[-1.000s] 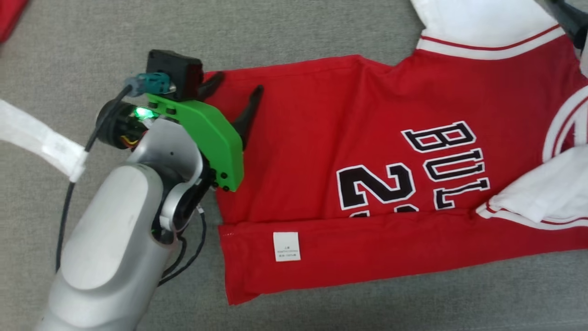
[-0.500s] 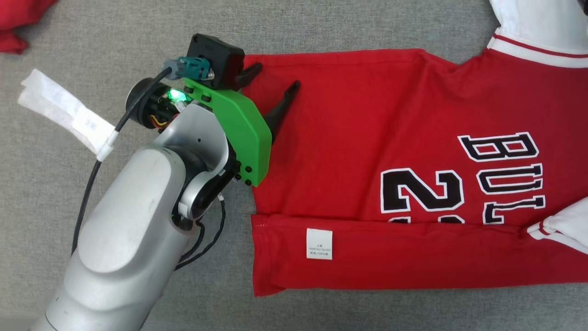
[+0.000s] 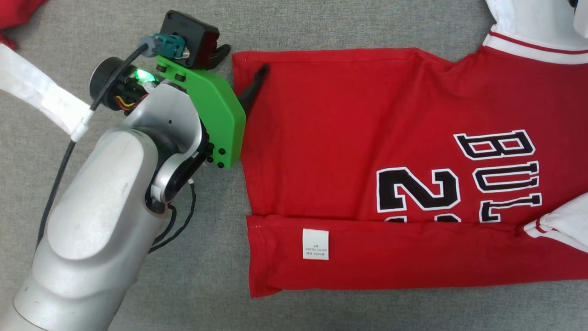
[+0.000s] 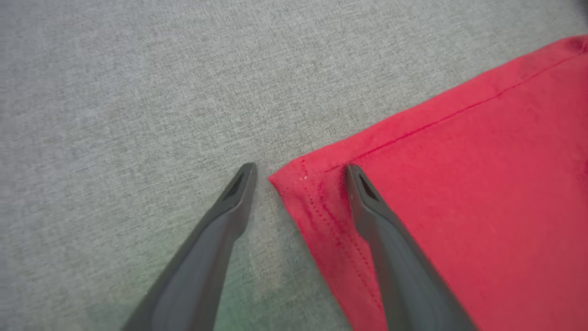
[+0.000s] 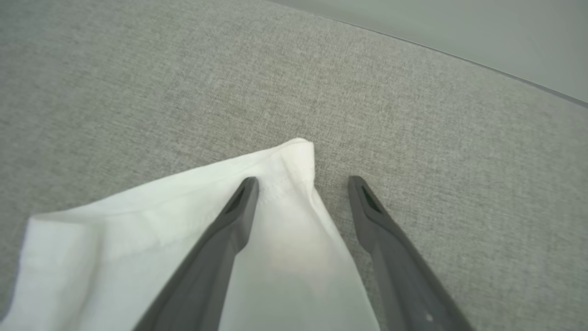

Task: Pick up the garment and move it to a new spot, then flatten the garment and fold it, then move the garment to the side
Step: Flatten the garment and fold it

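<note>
At the jersey's hem corner and sleeve tip, both grippers stand spread wide and empty.

Over that stitched corner the left gripper (image 4: 299,168) straddles the edge of the red jersey (image 3: 349,128), one finger over red cloth, the other over the grey fabric surface (image 3: 321,23) just beside it, nothing pinched. The right gripper (image 5: 302,179) is just as wide open at the tip of the white sleeve (image 5: 138,220), one finger above it, the other above bare grey. The jersey lies flat, its near long edge folded over, a white care label (image 3: 315,244) showing. A white strip (image 3: 41,99) lies beside the left arm.
</note>
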Controlling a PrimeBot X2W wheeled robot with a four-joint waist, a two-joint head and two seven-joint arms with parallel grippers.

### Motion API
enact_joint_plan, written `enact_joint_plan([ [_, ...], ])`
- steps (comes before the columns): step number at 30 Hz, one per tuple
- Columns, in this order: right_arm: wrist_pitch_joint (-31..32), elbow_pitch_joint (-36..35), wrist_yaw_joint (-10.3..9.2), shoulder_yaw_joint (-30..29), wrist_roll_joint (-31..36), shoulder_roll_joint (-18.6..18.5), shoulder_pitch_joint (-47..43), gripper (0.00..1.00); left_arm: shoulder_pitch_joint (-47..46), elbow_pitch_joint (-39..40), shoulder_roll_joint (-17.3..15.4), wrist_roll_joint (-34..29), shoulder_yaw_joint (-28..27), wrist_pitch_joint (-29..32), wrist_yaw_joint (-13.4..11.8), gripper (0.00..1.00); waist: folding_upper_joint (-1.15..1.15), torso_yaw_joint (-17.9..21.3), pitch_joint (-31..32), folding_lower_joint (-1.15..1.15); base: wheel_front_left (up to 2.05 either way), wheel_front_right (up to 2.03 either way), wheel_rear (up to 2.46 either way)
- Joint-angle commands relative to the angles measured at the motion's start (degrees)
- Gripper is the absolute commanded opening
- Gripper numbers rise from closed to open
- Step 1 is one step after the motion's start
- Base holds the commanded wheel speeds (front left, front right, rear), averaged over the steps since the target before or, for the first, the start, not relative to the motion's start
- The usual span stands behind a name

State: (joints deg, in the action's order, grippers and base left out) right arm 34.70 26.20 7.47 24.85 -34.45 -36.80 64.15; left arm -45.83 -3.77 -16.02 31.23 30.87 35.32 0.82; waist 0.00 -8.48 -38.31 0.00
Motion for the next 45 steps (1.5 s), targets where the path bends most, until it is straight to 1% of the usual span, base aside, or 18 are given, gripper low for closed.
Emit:
enact_joint_plan([
  [1, 0.26, 0.65, 0.04, 1.03, -0.41, 0.24, -0.16, 1.00, 0.06, -0.46, -1.01, 0.13, -0.12, 0.90, -0.06, 1.00, 0.00, 0.05, 0.03, 0.00, 0.00, 0.00, 0.00],
  [3, 0.27, 0.65, 0.04, 1.66, -0.80, 0.03, 0.20, 1.00, 0.34, -0.15, -1.41, 0.65, -0.29, 1.48, 0.06, 1.00, 0.00, 0.09, 0.03, 0.00, 0.00, 0.00, 0.00],
  [5, 0.62, 0.73, 0.04, 2.33, -1.48, 0.00, 0.31, 1.00, 0.83, -0.12, -1.13, 1.37, -0.17, 1.90, 0.08, 1.00, 0.00, 0.08, 0.08, 0.00, 0.00, 0.00, 0.00],
  [6, 0.65, 0.69, 0.04, 2.75, -1.81, 0.02, 0.39, 0.87, 0.99, -0.18, -0.87, 1.65, 0.02, 2.02, 0.19, 1.00, 0.00, 0.10, 0.12, 0.00, 0.00, 0.00, 0.00],
  [7, 0.38, 0.66, 0.04, 3.06, -2.03, 0.03, 0.47, 0.37, 1.09, -0.31, -0.57, 1.89, 0.17, 2.16, 0.21, 1.00, 0.00, 0.13, 0.13, 0.00, 0.00, 0.00, 0.00],
  [8, 0.46, 0.63, 0.04, 3.56, -2.75, 0.24, 0.40, 0.00, 1.08, -0.43, -0.38, 2.25, 0.56, 2.33, 0.68, 0.79, 0.00, 0.18, 0.15, 0.00, 0.00, 0.00, 0.00],
  [9, 0.63, 0.79, 0.04, 3.62, -3.34, 0.39, 0.32, 0.00, 1.10, -0.51, 0.07, 2.85, 0.76, 2.42, 0.96, 0.22, 0.00, 0.25, 0.15, 0.00, 0.00, 0.00, 0.00],
  [10, 0.05, 0.83, 0.03, 3.46, -3.91, 0.43, 0.49, 0.00, 1.17, -0.63, 0.55, 3.47, 0.92, 2.71, 1.32, 0.00, 0.00, 0.35, 0.15, 0.00, 0.00, 0.00, 0.00],
  [13, -2.00, 0.75, 0.01, 2.93, -4.60, -0.12, 1.58, 0.00, 0.76, -0.64, 0.65, 4.33, 0.94, 3.01, 1.89, 0.00, 0.00, 0.79, 0.36, 0.00, 0.00, 0.00, 0.00],
  [16, -4.31, 0.73, 0.01, 2.12, -5.58, -0.66, 2.42, 0.00, 0.18, -0.43, -0.08, 4.95, -0.07, 2.42, 2.03, 0.00, 0.00, 1.45, 1.10, 0.00, 0.00, 0.00, 0.00],
  [22, -8.48, 0.55, 0.01, 0.86, -7.68, -2.24, 2.13, 0.00, 0.75, 0.79, -1.85, 5.88, -2.89, 0.97, 0.85, 0.00, 0.00, 3.18, 3.33, 0.00, 0.00, 0.00, 0.00],
  [29, -14.46, -2.37, 0.00, 1.22, -10.95, -4.66, -1.41, 0.00, 3.44, 2.69, -3.01, 6.74, -4.18, 0.63, -0.27, 0.00, 0.00, 5.51, 6.25, 0.00, 0.00, 0.00, 0.00],
  [31, -16.94, -3.55, 0.00, 1.06, -11.54, -4.65, -2.81, 0.00, 4.51, 3.02, -3.29, 6.92, -4.63, 0.01, -0.66, 0.00, 0.00, 6.35, 7.09, 0.00, 0.00, 0.00, 0.00],
  [34, -21.61, -6.57, 0.01, 1.23, -13.31, -4.77, -8.12, 0.00, 7.41, 3.37, -2.98, 7.59, -4.77, -1.55, -0.94, 0.00, 0.00, 7.36, 9.56, 0.00, 0.00, 0.00, 0.00],
  [37, -26.69, -10.01, 0.00, 0.12, -14.42, -6.21, -14.76, 0.00, 11.20, 4.33, -3.14, 8.42, -5.22, -3.27, -1.45, 0.00, 0.00, 8.62, 12.51, 0.00, 0.00, 0.00, 0.00],
  [40, -29.21, -13.36, 0.02, 0.75, -15.27, -6.51, -23.01, 0.00, 15.49, 4.93, -4.16, 8.79, -5.95, -4.87, -2.23, 0.00, 0.00, 9.83, 15.34, 0.00, 0.00, 0.00, 0.00],
  [42, -30.65, -15.60, 0.02, 0.23, -15.34, -7.24, -27.68, 0.00, 18.65, 5.99, -4.48, 9.45, -6.56, -5.88, -3.05, 0.00, 0.00, 10.82, 16.89, 0.00, 0.00, 0.00, 0.00],
  [45, -31.82, -18.19, 0.02, -0.92, -15.63, -6.93, -34.16, 0.00, 23.37, 8.19, -5.12, 10.49, -7.98, -7.30, -4.37, 0.00, 0.00, 12.25, 18.54, 0.00, 0.00, 0.00, 0.00],
])
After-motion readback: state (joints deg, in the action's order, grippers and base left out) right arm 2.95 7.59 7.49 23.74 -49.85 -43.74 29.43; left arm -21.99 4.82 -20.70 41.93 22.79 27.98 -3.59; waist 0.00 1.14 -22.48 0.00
